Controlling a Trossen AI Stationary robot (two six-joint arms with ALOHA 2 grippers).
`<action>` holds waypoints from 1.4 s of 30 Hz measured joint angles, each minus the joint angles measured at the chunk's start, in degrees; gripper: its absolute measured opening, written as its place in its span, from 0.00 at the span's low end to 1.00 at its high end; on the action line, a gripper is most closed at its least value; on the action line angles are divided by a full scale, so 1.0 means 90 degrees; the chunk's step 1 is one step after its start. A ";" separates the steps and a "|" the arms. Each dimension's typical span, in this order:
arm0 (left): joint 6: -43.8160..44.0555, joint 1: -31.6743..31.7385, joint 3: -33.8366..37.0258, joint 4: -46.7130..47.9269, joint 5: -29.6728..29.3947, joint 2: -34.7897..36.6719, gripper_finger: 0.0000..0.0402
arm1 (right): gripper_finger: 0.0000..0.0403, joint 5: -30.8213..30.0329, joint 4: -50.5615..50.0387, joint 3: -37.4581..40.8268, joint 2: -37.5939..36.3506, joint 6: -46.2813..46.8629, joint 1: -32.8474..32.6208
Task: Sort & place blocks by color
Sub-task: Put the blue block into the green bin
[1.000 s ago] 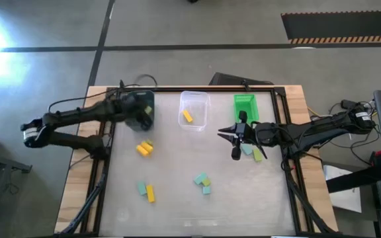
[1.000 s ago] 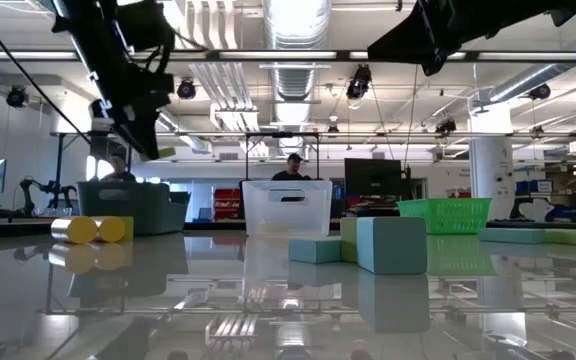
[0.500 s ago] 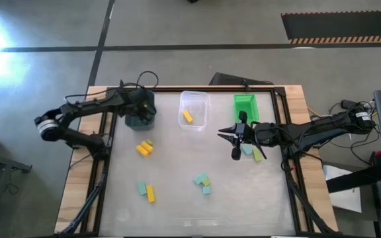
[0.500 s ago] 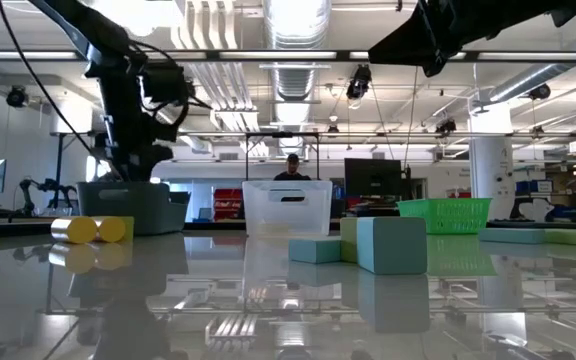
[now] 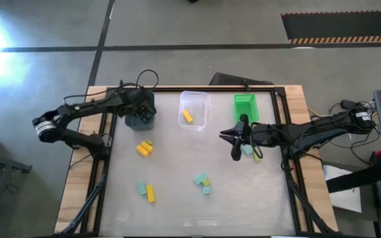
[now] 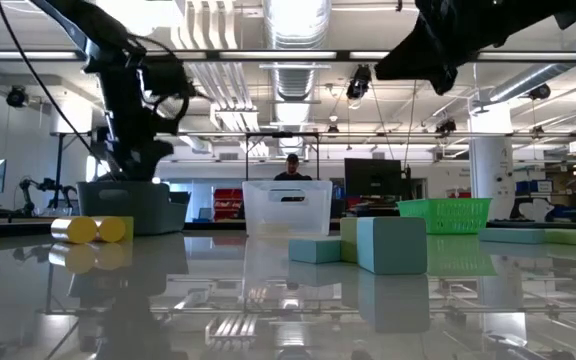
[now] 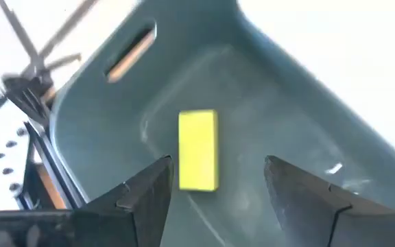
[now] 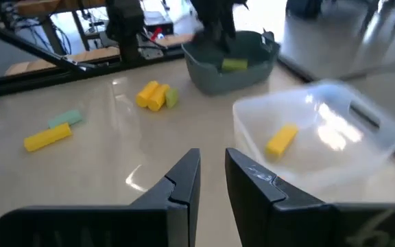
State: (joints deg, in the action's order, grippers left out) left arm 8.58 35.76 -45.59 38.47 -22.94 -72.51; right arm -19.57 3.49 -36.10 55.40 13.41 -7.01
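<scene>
Lime-green block (image 7: 198,150) lies flat on the floor of the dark teal bin (image 7: 307,123), just beyond the left gripper (image 7: 218,180), between its two parted, empty fingers and clear of both. Right gripper (image 8: 212,168) hovers over the table near the green bin (image 5: 245,106), fingers nearly together, holding nothing. Clear bin (image 5: 194,110) holds one yellow bar (image 5: 188,117). No legible writing.
</scene>
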 joint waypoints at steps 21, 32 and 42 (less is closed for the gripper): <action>-0.0351 -0.3083 0.0357 -0.3966 0.0107 0.2148 0.53 | 0.15 0.0154 -0.5899 0.0002 0.0000 0.6196 0.0242; -0.0967 -0.3147 0.0533 -0.4747 0.0102 0.2130 0.53 | 0.15 0.1701 -0.5919 -0.0104 0.0000 0.6454 0.0272; -0.1226 -0.3142 0.0570 -0.4894 0.0053 0.2085 0.53 | 0.15 0.1335 -0.5865 -0.0691 0.0355 0.6509 0.0270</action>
State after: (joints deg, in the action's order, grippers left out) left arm -2.46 7.49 -40.46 -5.58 -22.46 -53.74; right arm -7.55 -49.29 -42.32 58.59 72.00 -4.58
